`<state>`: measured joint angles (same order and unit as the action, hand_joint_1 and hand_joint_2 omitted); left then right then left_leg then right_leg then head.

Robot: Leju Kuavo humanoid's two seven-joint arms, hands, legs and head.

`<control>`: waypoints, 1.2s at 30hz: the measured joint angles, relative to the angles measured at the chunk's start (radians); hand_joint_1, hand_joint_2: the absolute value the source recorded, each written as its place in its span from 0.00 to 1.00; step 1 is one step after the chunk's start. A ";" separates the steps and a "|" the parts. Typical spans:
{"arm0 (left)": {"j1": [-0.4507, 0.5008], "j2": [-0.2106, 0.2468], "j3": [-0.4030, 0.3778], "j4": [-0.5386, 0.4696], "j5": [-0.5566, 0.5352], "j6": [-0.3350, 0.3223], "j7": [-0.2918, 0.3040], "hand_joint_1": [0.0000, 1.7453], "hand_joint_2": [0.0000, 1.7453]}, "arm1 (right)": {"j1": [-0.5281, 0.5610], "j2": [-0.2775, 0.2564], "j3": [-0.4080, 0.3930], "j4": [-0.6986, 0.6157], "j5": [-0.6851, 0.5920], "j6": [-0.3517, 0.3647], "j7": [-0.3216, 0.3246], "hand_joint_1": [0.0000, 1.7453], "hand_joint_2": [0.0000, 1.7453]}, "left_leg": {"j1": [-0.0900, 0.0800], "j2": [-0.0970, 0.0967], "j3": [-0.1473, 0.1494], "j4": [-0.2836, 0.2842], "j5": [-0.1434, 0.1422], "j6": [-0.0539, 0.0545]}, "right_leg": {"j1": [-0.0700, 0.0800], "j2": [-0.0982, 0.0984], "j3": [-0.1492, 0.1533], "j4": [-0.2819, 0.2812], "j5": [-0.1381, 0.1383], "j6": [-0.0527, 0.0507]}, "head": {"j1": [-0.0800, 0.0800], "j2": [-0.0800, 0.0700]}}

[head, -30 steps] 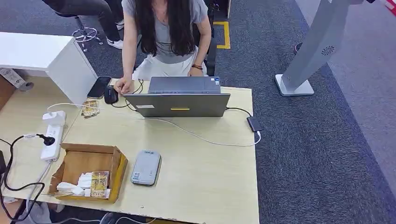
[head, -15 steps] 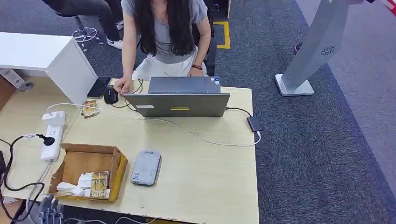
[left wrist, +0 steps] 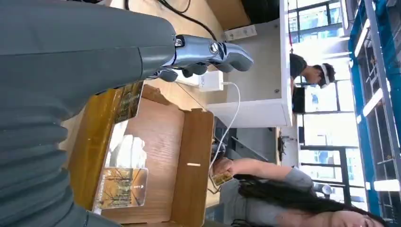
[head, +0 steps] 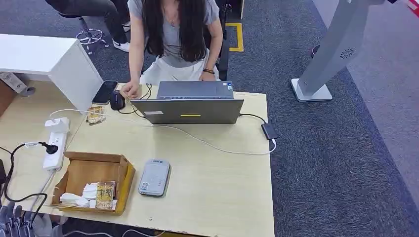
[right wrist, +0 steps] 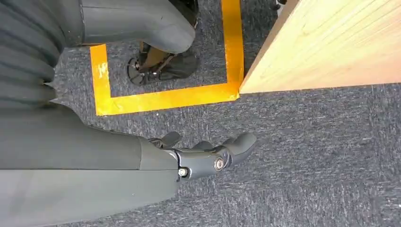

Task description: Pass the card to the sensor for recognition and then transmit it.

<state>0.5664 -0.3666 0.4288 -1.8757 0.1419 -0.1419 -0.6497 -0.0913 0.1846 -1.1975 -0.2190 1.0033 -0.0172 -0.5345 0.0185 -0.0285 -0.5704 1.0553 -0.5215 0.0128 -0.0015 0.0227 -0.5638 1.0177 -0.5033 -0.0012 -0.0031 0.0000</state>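
Observation:
A card (head: 105, 194) with a golden-brown picture lies flat in an open cardboard box (head: 94, 170) at the table's front left, beside some white wrappers. The grey card sensor (head: 154, 177) lies flat just right of the box. My left hand (head: 12, 219) rises at the table's front left corner, left of the box, fingers apart and holding nothing. The left wrist view has this hand (left wrist: 203, 54) stretched out above the box (left wrist: 189, 142), with the card (left wrist: 124, 187) lying inside it. My right hand (right wrist: 208, 153) hangs over the carpet beside the table's edge, loosely open and empty.
A person sits behind an open laptop (head: 190, 103) at the far edge, one hand beside a mouse (head: 117, 100). A white cable crosses the table (head: 212, 182). A power strip (head: 55, 148) with a black plug, a phone (head: 104, 92) and a second card (head: 95, 114) lie at left.
My left hand has come up into the head view at the bottom edge and shifted left, from below the box to the table's corner. Nothing on the table has moved.

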 joint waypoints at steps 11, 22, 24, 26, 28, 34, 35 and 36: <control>-0.092 0.005 0.096 -0.105 0.003 -0.039 0.000 0.00 1.00 | -0.010 0.000 0.007 0.000 0.046 0.010 0.013 0.00 1.00 | 0.000 0.000 0.000 0.000 0.000 0.000 | 0.000 0.000 0.000 0.000 0.000 0.000 | 0.000 0.000; -0.395 0.149 -0.015 -0.038 -0.467 0.306 0.000 0.00 1.00 | -0.077 0.003 0.098 0.002 0.124 0.040 0.078 0.00 1.00 | 0.000 -0.002 0.001 0.000 0.005 0.000 | 0.000 -0.001 0.000 0.001 0.003 0.000 | 0.000 0.000; -0.419 0.173 -0.047 -0.018 -0.475 0.315 0.000 0.00 1.00 | -0.081 0.005 0.105 0.002 0.125 0.040 0.079 0.00 1.00 | 0.000 0.000 0.001 0.000 0.005 0.000 | -0.001 0.002 0.000 0.002 0.003 0.000 | 0.001 0.000; -0.429 0.190 -0.072 0.000 -0.549 0.371 0.000 0.00 1.00 | -0.079 0.005 0.113 0.002 0.129 0.042 0.081 0.00 1.00 | 0.000 0.000 0.001 0.000 0.005 0.000 | -0.001 0.002 -0.003 0.001 0.003 0.000 | 0.001 0.000; -0.489 0.221 -0.107 0.058 -0.722 0.487 0.011 0.00 1.00 | -0.081 0.006 0.127 0.002 0.145 0.043 0.096 0.00 1.00 | -0.001 -0.003 -0.001 0.000 0.005 0.000 | -0.001 -0.002 -0.004 0.001 0.003 0.000 | 0.000 0.000; -0.848 0.332 -0.282 0.449 -1.283 0.752 0.275 0.00 1.00 | -0.112 0.019 0.177 0.002 0.166 0.049 0.151 0.00 1.00 | 0.000 -0.002 -0.004 0.000 0.011 -0.003 | -0.001 -0.001 -0.005 0.002 0.010 0.000 | 0.001 0.000; -0.900 0.345 -0.306 0.511 -1.321 0.770 0.305 0.00 1.00 | -0.114 0.020 0.183 0.002 0.166 0.049 0.155 0.00 1.00 | 0.000 0.002 -0.003 0.000 0.011 -0.003 | -0.001 0.002 -0.006 0.002 0.011 -0.002 | 0.000 0.000; -0.943 0.357 -0.323 0.563 -1.339 0.781 0.322 0.00 1.00 | -0.114 0.022 0.188 0.002 0.167 0.049 0.158 0.00 1.00 | 0.000 0.005 -0.003 0.000 0.011 -0.003 | -0.001 0.006 -0.006 0.002 0.012 -0.002 | 0.000 0.000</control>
<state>-0.3763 -0.0095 0.1060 -1.3124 -1.1972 0.6394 -0.3272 -0.2051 0.2068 -1.0094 -0.2171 1.1700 0.0320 -0.3761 0.0181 -0.0232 -0.5730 1.0555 -0.5101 0.0099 -0.0023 0.0283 -0.5700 1.0199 -0.4913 -0.0031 -0.0027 0.0000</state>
